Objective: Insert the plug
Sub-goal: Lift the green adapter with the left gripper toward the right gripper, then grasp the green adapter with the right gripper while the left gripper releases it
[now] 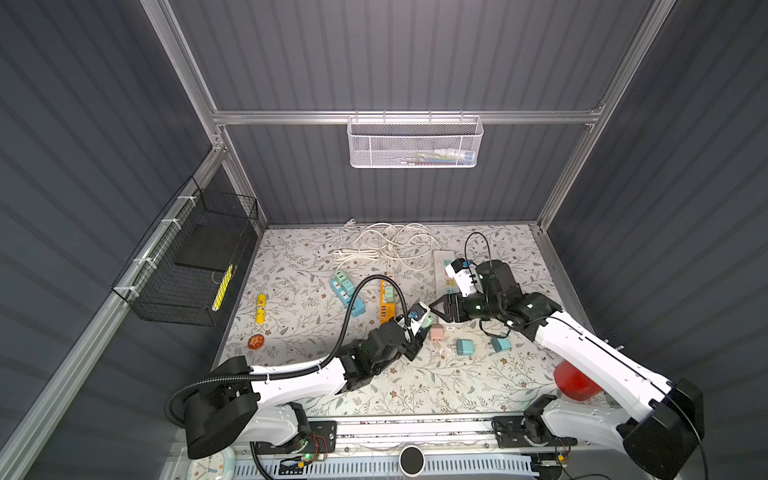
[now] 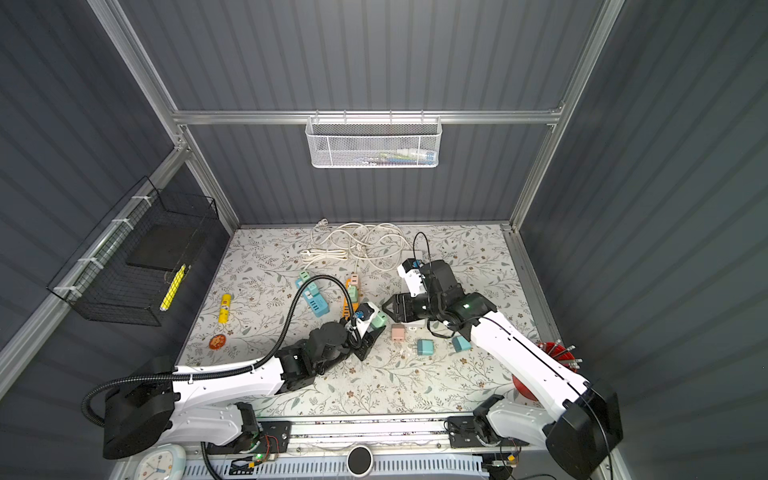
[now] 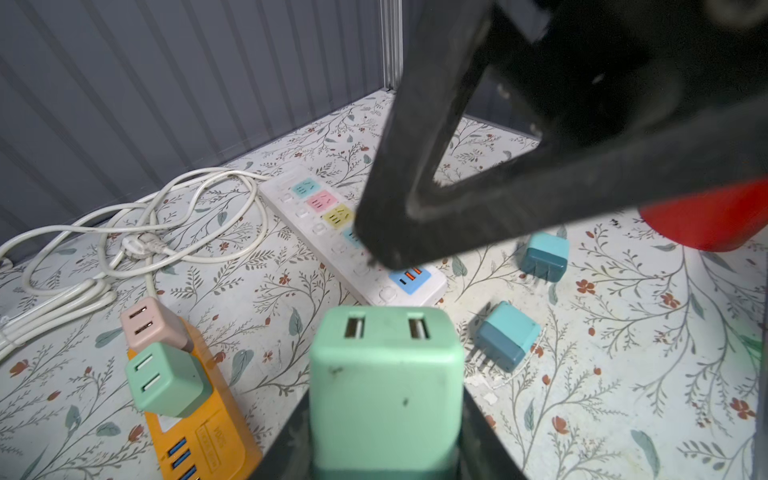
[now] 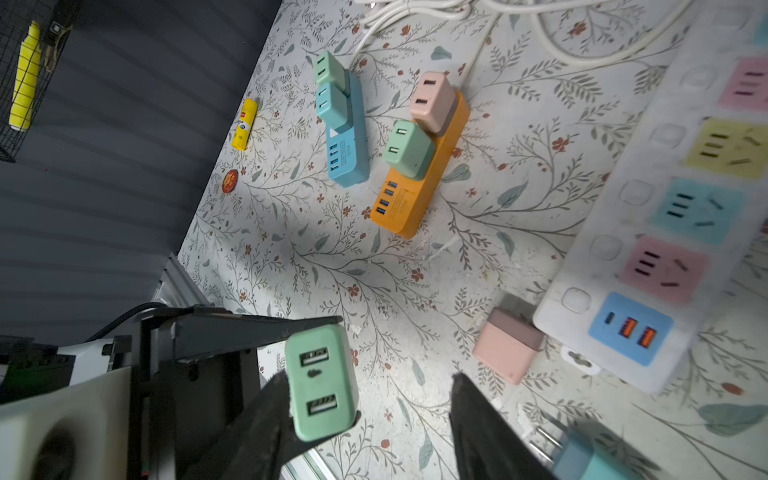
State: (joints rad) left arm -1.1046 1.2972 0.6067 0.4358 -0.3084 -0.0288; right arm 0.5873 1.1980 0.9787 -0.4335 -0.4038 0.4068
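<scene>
A mint-green plug [image 3: 386, 374] with two USB ports on its face sits between the fingers of my left gripper [image 3: 386, 436], which is shut on it and holds it above the mat. In both top views this plug [image 1: 428, 321] [image 2: 379, 319] hangs just right of the orange power strip [image 1: 386, 309]. My right gripper [image 4: 365, 399] is open. The plug [image 4: 322, 382] is still out ahead of its fingers [image 4: 266, 415] and touches neither of them. The white power strip [image 4: 665, 208] with coloured sockets lies close behind.
Pink [image 1: 437, 332] and two teal [image 1: 464, 347] loose plugs lie on the mat by the grippers. The orange strip and a blue strip [image 1: 347, 297] each carry two plugs. White cables [image 1: 382, 245] coil at the back, and a red cup [image 1: 575, 382] stands front right.
</scene>
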